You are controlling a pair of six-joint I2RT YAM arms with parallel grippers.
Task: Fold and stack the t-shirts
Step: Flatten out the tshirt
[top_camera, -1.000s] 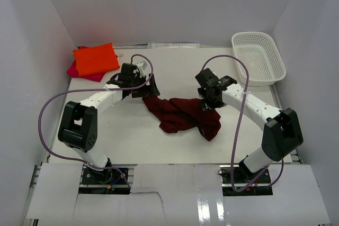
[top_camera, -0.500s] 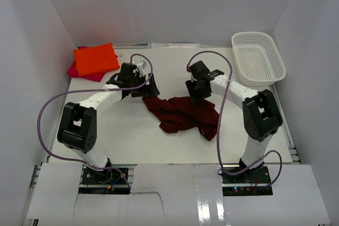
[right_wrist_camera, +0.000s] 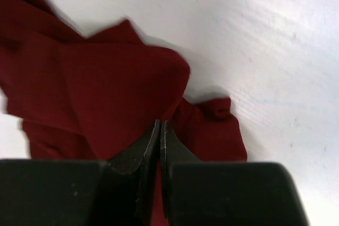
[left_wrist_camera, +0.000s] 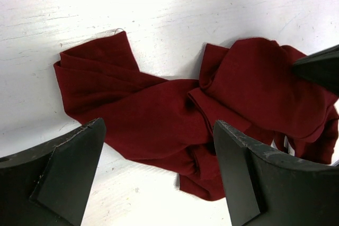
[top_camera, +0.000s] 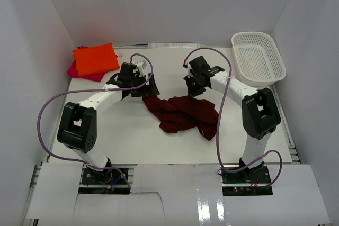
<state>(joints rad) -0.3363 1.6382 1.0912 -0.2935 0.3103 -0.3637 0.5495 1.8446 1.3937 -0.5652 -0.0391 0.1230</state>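
Observation:
A dark maroon t-shirt lies crumpled in the middle of the table. My right gripper sits at its far edge with its jaws pressed together, and a raised fold of the cloth runs up into their tips. At the shirt's left end, my left gripper hovers low with its jaws wide apart and nothing between them. A folded orange t-shirt rests on a magenta one at the back left corner.
A white mesh basket stands at the back right, holding nothing. White walls enclose the table on the left, back and right. Purple cables loop from both arms above the table.
My right gripper swung from the shirt's right side to its far edge and closed there. The left arm and the stacked shirts have not moved.

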